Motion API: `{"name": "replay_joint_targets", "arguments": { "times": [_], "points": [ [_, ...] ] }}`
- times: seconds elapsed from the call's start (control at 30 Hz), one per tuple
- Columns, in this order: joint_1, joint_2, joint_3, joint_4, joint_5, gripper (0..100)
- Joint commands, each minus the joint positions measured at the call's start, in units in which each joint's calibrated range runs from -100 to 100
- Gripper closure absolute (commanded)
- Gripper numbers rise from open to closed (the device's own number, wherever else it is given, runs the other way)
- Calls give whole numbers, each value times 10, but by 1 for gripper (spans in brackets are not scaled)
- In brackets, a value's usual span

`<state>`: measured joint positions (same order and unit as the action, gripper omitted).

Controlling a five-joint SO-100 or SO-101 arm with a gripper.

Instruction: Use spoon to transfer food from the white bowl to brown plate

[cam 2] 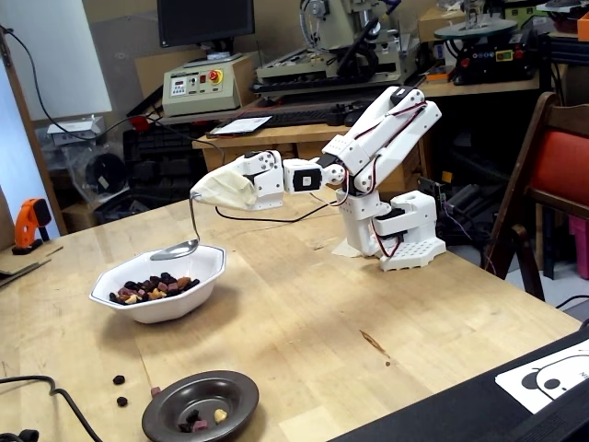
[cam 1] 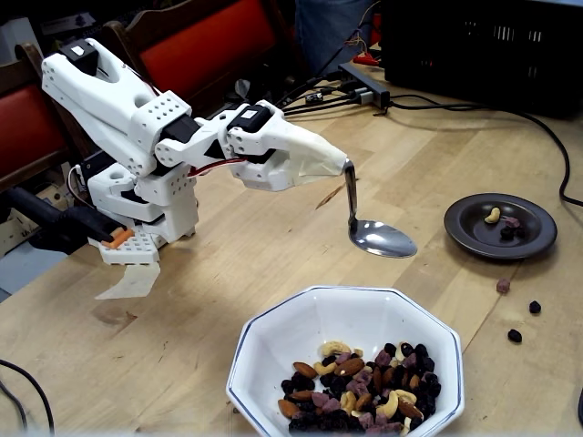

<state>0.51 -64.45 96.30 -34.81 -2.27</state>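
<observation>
My gripper (cam 1: 339, 166) is wrapped in beige tape and shut on the bent handle of the silver spoon (cam 1: 383, 238). The spoon hangs down with its oval bowl level and empty, above the table just past the white bowl's far rim. The white octagonal bowl (cam 1: 273, 339) holds trail mix food (cam 1: 360, 391) heaped on one side. The brown plate (cam 1: 474, 232) at the right holds a cashew and a few dark pieces (cam 1: 501, 219). In the other fixed view, the gripper (cam 2: 197, 191) holds the spoon (cam 2: 175, 249) over the bowl's (cam 2: 175, 302) edge, with the plate (cam 2: 175, 414) in front.
A few spilled food pieces (cam 1: 503, 286) lie on the wooden table between bowl and plate, also seen in the other fixed view (cam 2: 120, 379). The arm's white base (cam 1: 146, 228) stands at the left. Cables and a black box (cam 1: 492, 45) lie at the far table edge.
</observation>
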Motion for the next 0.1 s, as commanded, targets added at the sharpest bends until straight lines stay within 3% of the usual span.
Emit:
{"name": "replay_joint_targets", "arguments": {
  "times": [0.0,0.07],
  "points": [
    [0,-6,3,-8,-4,97],
    [0,-6,3,-8,-4,97]
  ]
}}
